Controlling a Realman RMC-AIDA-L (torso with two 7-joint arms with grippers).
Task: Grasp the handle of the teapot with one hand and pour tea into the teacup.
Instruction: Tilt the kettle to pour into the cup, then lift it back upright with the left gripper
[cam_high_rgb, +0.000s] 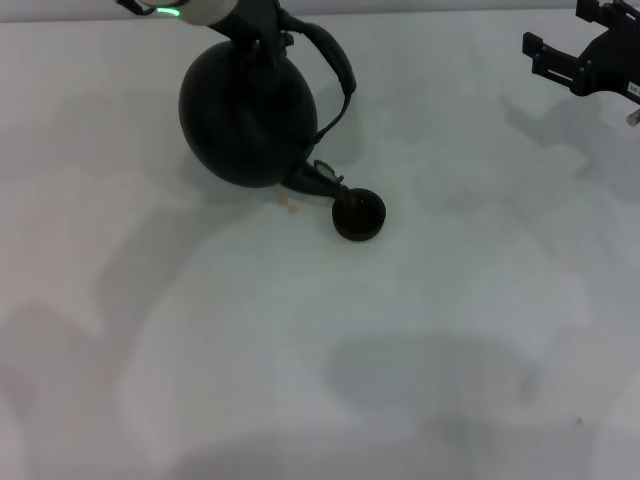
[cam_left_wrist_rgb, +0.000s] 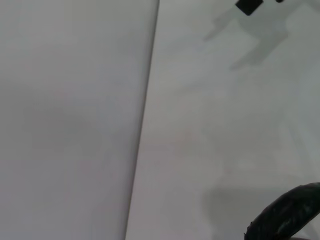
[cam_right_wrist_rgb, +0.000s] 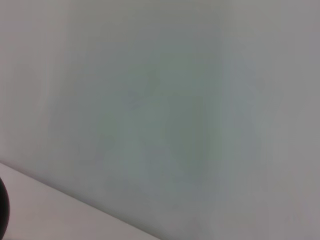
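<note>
- Teapot (cam_high_rgb: 250, 110) tilted in head view, spout down over teacup (cam_high_rgb: 358, 215) on white table (cam_high_rgb: 300, 350); left gripper (cam_high_rgb: 262, 35) clamped on handle (cam_high_rgb: 335, 65); right gripper (cam_high_rgb: 585, 55) parked far right, jaw open.
- Left wrist view: only a handle (cam_left_wrist_rgb: 287, 215) arc, table (cam_left_wrist_rgb: 200, 125).
- Right wrist view: just a sliver of teapot (cam_right_wrist_rgb: 3, 210).

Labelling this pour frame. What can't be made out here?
- Left gripper fingers: head view, hidden against the handle and teapot.
- Tea stream and teacup fill: head view, too dark and small where the spout meets the rim.
- Right gripper: cut off by the head view's edge.
- Both wrist views: mostly bare table, only dark slivers.
</note>
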